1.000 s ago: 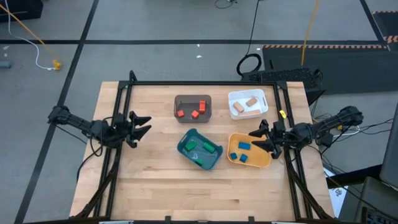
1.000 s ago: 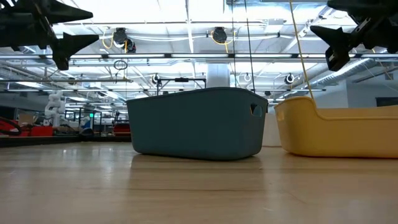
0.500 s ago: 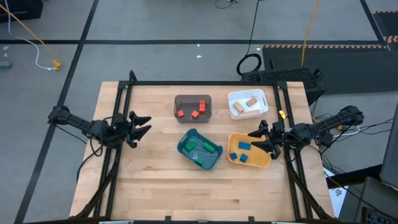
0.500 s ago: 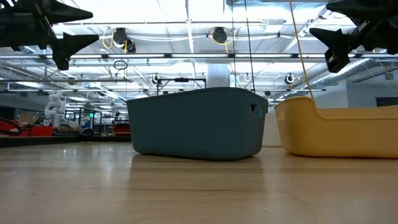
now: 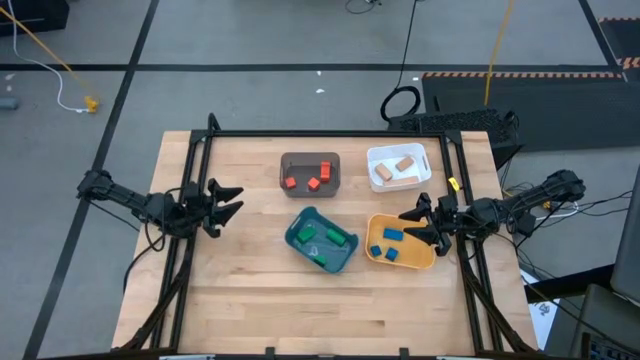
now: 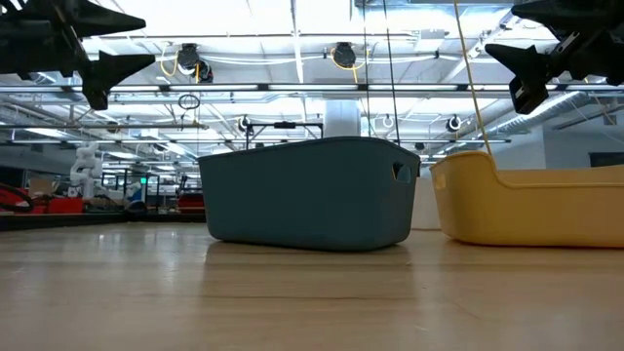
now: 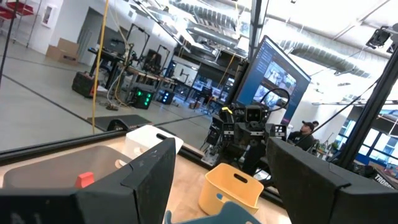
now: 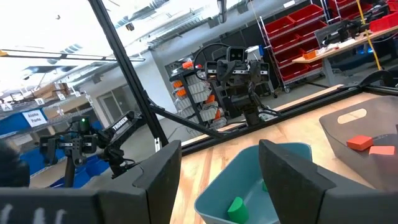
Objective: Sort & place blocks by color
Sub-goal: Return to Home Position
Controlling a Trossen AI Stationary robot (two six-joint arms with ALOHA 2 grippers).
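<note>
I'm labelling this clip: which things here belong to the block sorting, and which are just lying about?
Job: red blocks in the dark bin; wood blocks in the white bin; green blocks in the teal bin; blue blocks in the yellow bin; left gripper and right gripper, both open, empty.
Lying about: cable coil and black mat on the floor beyond the table.

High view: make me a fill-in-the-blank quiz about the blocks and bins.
The blue blocks lie in the ____ bin.
The plain wooden blocks lie in the ____ bin.
The teal bin holds only ____ blocks.
The dark bin holds ____ red blocks.
Missing: yellow, white, green, three.
</note>
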